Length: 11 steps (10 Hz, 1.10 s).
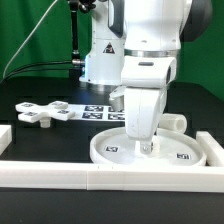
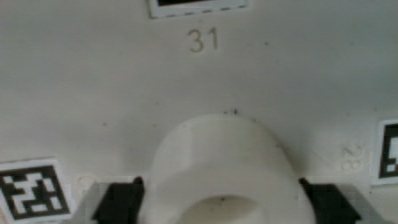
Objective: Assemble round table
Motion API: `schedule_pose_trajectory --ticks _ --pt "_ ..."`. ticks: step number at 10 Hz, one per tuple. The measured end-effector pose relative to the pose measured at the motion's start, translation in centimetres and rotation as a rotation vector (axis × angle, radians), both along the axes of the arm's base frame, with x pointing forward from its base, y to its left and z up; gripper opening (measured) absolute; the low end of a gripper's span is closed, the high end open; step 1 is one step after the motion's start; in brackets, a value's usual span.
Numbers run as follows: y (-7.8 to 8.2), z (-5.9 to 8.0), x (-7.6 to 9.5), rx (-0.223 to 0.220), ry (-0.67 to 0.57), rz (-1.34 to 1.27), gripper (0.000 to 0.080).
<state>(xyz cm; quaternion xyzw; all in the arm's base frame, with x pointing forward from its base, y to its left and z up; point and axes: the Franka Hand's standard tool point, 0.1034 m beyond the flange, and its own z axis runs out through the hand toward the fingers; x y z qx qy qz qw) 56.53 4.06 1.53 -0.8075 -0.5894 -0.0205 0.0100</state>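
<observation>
Nearest me runs the white border rail [image 1: 110, 178] along the front edge of the tabletop [image 1: 40, 140], and just behind it lies the round disc [image 1: 100, 153], rim upward, so its flat inner face is open to take a part. The claw [image 1: 146, 148] reaches straight down over the middle of the disc. Its fingers [image 2: 121, 200] pinch the thick leg [image 2: 222, 160] from both sides, upright, I would say to seat its lower end at the disc's centre. The cross-shaped piece [image 1: 45, 112] lies flat well apart, toward the tabletop's edge on the exterior view's left, untouched, presumably waiting for a later step.

From the room the claw's body hides most of the leg, and neither view shows whether the leg's foot touches the disc. A white rounded shape [image 1: 176, 122] behind the disc, on the exterior view's right, I cannot identify.
</observation>
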Motion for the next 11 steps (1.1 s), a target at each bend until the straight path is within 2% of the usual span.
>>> schedule_pose_trajectory --ticks 1,3,4,5,7,9,11 --pt "0.0 0.0 0.0 0.000 0.001 -0.001 0.0407" --pt "-0.4 0.1 -0.1 -0.001 0.000 -0.006 0.0608" --pt "-1.1 0.9 -0.5 -0.006 -0.009 -0.027 0.0637" --pt "-1.2 1.9 -1.2 -0.005 -0.028 -0.092 0.0637" --pt "-0.5 3.7 -3.3 -0.004 -0.028 -0.266 0.0647" --pt "2.5 5.2 -4.2 0.006 -0.040 -0.420 0.0649" --pt "7.4 5.7 -4.9 0.019 -0.033 -0.565 0.0649"
